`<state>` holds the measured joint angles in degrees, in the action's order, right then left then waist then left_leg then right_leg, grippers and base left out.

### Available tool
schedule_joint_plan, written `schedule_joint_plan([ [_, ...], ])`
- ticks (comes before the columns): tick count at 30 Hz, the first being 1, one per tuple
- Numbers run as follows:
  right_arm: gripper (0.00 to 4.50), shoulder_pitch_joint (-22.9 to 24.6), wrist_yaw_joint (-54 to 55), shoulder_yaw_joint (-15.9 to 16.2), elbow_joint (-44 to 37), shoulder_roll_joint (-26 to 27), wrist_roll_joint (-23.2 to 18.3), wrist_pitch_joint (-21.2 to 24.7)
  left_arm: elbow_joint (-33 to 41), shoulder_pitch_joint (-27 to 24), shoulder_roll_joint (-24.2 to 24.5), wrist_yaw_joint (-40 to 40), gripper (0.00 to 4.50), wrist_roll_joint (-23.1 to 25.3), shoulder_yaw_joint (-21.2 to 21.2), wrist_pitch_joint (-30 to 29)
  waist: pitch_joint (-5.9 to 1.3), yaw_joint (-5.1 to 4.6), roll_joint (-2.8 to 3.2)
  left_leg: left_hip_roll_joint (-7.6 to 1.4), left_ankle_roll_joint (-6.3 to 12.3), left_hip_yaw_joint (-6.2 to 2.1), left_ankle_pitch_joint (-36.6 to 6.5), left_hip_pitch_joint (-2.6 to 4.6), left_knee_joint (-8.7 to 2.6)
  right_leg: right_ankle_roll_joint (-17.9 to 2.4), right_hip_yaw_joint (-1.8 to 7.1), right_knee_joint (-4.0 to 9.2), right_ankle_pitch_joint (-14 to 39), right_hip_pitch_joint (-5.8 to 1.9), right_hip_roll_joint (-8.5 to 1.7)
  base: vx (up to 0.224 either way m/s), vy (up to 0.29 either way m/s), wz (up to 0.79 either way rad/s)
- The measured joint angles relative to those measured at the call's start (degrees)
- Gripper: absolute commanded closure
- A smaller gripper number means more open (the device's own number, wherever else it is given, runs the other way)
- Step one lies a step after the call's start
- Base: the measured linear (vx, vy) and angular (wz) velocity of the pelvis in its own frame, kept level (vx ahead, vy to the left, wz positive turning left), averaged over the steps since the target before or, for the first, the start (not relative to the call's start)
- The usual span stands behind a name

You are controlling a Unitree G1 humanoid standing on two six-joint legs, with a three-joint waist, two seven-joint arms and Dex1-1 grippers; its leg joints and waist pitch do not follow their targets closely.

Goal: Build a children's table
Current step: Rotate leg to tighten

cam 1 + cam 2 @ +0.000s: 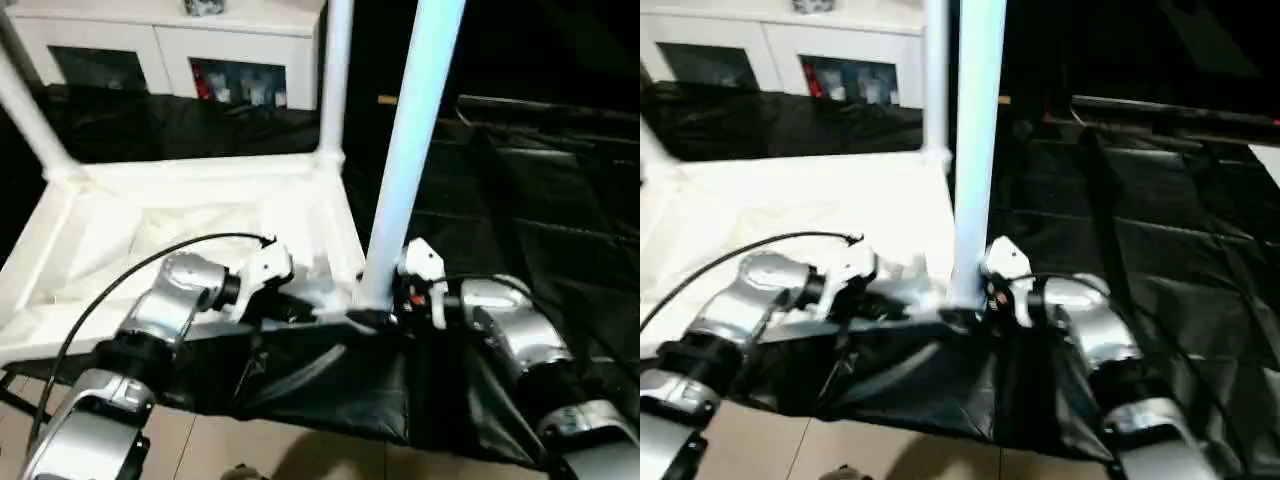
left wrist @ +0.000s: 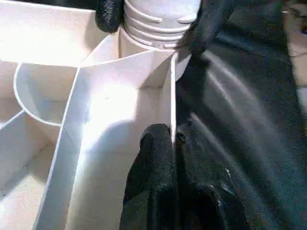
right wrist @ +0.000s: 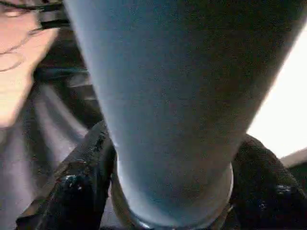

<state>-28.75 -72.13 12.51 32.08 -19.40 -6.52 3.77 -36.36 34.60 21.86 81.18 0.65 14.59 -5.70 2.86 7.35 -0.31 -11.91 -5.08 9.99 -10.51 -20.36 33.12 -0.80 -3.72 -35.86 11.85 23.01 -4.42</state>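
The white tabletop (image 1: 200, 200) lies upside down on a black cloth, ribbed underside up. Two white legs (image 1: 335, 80) (image 1: 25, 110) stand in its far corner sockets. A third leg (image 1: 410, 150) stands upright at the near right corner. My right gripper (image 1: 385, 305) is shut on this leg's base, one black finger (image 3: 81, 191) on each side of the tube (image 3: 172, 96). My left gripper (image 2: 172, 139) is shut on the tabletop's thin side wall (image 2: 170, 96), just beside that corner socket. The leg's ribbed foot (image 2: 158, 24) sits in the socket.
A white cabinet (image 1: 170, 50) with glass-fronted doors stands behind the tabletop. The black cloth (image 1: 520, 200) stretches away to the right and hangs over the front edge. Tan floor (image 1: 260, 450) lies below it. A black cable (image 1: 130, 270) arcs over my left forearm.
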Motion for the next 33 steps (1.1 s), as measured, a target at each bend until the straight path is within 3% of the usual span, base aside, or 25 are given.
schedule_joint_plan([
  [9, 1.77, 0.6, -0.5, 0.4, -0.9, 0.5, 0.0, 0.5, -0.3, 0.0, 0.6, 0.9, 4.5, -0.4, 0.2, -0.1, 0.03, 0.63, -0.05, -0.01, -0.01, 0.0, 0.0, 0.03, 0.0, 0.0, 0.0, -0.05, 0.0, 0.01, 0.0, 0.0, 0.0, 0.0],
  [13, 1.78, 0.5, 11.3, -3.0, 2.4, 4.4, 1.1, -0.9, -1.9, 0.9, -0.9, -6.4, 4.5, 0.6, -1.3, -0.9, 0.04, 0.21, -0.12, 0.0, -0.11, -0.01, 0.1, 0.22, 0.0, 0.0, 0.03, -0.14, 0.0, -0.07, 0.0, 0.0, 0.0, 0.0],
  [16, 1.78, -0.7, 23.5, -5.9, 5.6, 8.4, 1.9, -1.0, -2.7, 1.6, -3.3, -14.0, 4.5, 1.8, -2.6, -2.1, 0.04, -0.74, -0.14, 0.03, -0.14, -0.02, 0.1, 0.26, 0.01, 0.0, 0.06, -0.09, -0.1, -0.12, 0.0, 0.0, 0.0, 0.0],
  [21, 1.78, -2.0, 41.7, -10.2, 8.3, 14.1, 3.6, -1.4, -2.9, 2.9, -8.7, -25.1, 4.5, 4.4, -3.4, -5.0, 0.0, -1.05, -0.08, 0.07, -0.14, -0.01, 0.1, 0.26, -0.08, 0.0, 0.09, -0.01, -0.1, -0.15, -0.01, 0.0, 0.0, 0.0],
  [24, 1.78, -2.4, 47.2, -10.5, 9.1, 14.9, 5.1, -2.3, -2.9, 3.2, -10.9, -28.5, 4.5, 5.3, -3.4, -5.6, -0.1, -0.87, 0.09, 0.1, -0.13, 0.01, 0.1, 0.25, -0.21, 0.0, 0.09, 0.11, 0.0, -0.16, -0.02, 0.0, 0.0, 0.0],
  [25, 1.22, -2.3, 47.6, -10.5, 9.3, 14.9, 5.5, -2.9, -3.0, 3.2, -11.3, -28.9, 4.5, 5.5, -3.4, -5.5, -0.15, -0.74, 0.18, 0.1, -0.13, 0.01, 0.1, 0.24, -0.23, 0.0, 0.08, 0.11, 0.0, -0.16, -0.01, 0.0, 0.0, 0.0],
  [33, 0.67, -2.0, 45.5, -10.5, 9.6, 14.8, 5.9, -4.6, -2.6, 3.0, -11.0, -27.7, 4.5, 5.7, -3.1, -5.4, -0.16, -0.94, 0.24, 0.12, -0.09, 0.01, 0.0, 0.18, -0.22, 0.0, 0.09, 0.18, 0.0, -0.15, -0.03, 0.0, 0.0, 0.0],
])
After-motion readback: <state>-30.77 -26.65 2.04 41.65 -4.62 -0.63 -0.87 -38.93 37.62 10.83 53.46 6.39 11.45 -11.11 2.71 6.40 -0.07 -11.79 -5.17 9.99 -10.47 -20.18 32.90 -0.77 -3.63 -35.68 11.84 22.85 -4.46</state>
